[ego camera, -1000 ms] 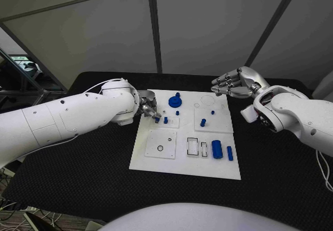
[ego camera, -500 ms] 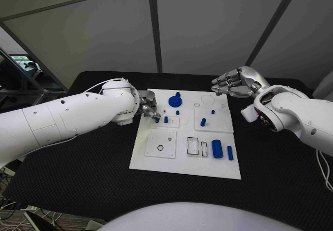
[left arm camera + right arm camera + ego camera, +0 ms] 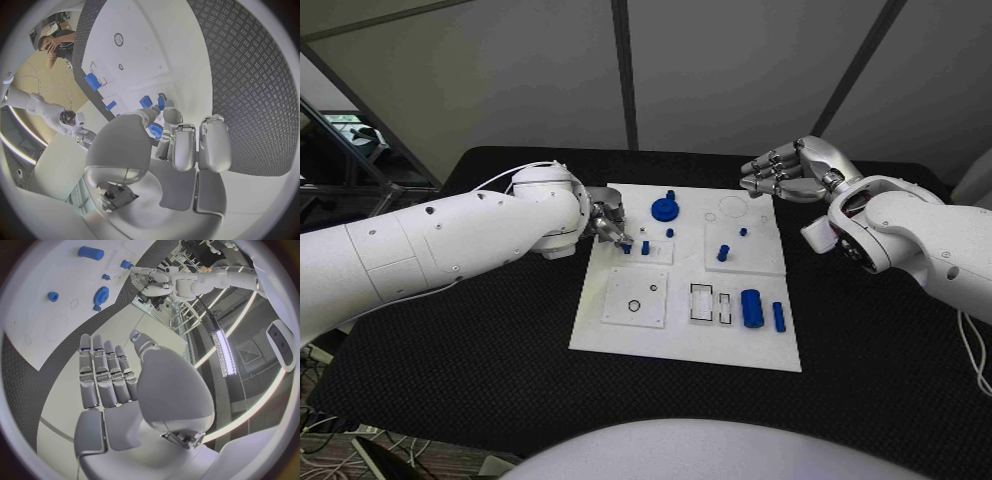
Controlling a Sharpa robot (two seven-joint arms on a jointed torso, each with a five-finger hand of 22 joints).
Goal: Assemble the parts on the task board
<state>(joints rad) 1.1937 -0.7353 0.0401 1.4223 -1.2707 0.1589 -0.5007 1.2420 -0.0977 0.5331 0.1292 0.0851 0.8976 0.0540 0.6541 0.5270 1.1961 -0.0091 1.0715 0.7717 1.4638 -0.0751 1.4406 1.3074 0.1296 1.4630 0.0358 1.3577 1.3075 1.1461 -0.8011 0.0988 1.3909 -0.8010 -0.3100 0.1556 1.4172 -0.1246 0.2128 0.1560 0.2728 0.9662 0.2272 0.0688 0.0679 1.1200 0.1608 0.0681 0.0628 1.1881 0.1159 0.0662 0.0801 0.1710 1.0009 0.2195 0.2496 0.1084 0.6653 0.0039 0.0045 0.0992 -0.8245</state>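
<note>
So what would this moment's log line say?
left hand: pinching small blue part over task board | right hand: open, off the board

A black, finely textured tabletop [image 3: 473, 380] spreads across the scene. Behind it stand pale grey wall panels [image 3: 733, 70] divided by dark upright strips [image 3: 626, 75]. Past the tabletop's far left corner, a dark metal frame [image 3: 343, 160] leans at an angle. In the right wrist view a long bright strip light [image 3: 223, 352] runs along the ceiling overhead.
</note>
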